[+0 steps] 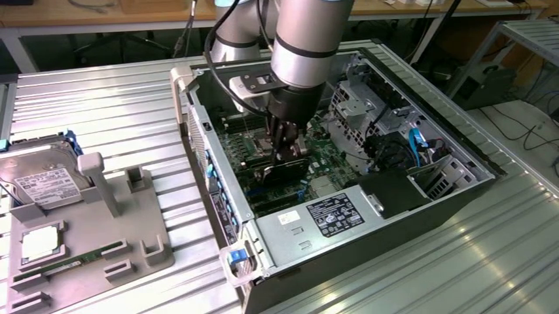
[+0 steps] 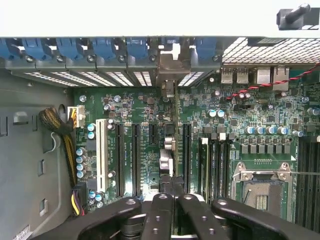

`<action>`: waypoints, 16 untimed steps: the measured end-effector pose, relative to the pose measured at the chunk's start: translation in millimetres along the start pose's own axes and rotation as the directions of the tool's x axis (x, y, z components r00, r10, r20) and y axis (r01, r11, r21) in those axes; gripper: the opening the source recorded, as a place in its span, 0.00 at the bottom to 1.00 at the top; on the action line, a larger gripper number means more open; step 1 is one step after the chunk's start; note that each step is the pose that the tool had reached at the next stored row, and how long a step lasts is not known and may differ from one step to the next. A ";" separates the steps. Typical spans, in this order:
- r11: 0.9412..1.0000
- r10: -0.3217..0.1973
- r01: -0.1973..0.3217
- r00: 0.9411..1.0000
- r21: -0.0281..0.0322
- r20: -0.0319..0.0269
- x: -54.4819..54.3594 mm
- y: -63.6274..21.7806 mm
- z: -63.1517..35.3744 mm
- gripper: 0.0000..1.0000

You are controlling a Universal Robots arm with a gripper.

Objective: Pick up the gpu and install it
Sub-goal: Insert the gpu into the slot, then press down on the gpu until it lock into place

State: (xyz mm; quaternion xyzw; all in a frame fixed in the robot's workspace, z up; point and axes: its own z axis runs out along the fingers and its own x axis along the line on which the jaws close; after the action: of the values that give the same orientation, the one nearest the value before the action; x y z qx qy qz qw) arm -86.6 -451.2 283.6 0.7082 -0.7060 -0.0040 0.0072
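My gripper (image 1: pixel 286 152) is lowered inside the open computer case (image 1: pixel 454 154), shut on the gpu (image 1: pixel 285 171). The gpu is a thin dark card held upright on its edge just over the green motherboard (image 1: pixel 328 157). In the wrist view the gpu (image 2: pixel 167 150) shows edge-on as a narrow strip running between the black expansion slots (image 2: pixel 135 160). Its silver bracket end (image 2: pixel 167 67) lies at the case's rear slot openings. The gripper (image 2: pixel 170 189) has its black fingers (image 2: pixel 157 210) pressed together around the card. Whether the card's edge sits in a slot cannot be told.
A grey fixture (image 1: pixel 131 222) at the exterior view's left carries a silver hard drive (image 1: pixel 39 180), a processor chip (image 1: pixel 39 243) and a green memory stick (image 1: pixel 70 263). In the case sit the power supply (image 1: pixel 336 216), a drive cage (image 1: pixel 358 108) and blue slot latches (image 2: pixel 75 50).
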 end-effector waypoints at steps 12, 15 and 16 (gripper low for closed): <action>0.999 -0.042 0.042 0.999 0.001 0.000 -4.4 39.7 11.6 0.11; 0.999 -0.042 0.042 0.999 -0.013 0.000 -5.1 45.5 -2.6 0.11; 0.999 -0.042 0.042 0.999 -0.014 -0.001 -6.3 47.4 -16.7 0.11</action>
State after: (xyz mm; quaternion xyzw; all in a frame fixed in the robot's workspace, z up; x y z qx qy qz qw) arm -133.8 -445.0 301.0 0.7229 -0.6908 -0.0088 0.0124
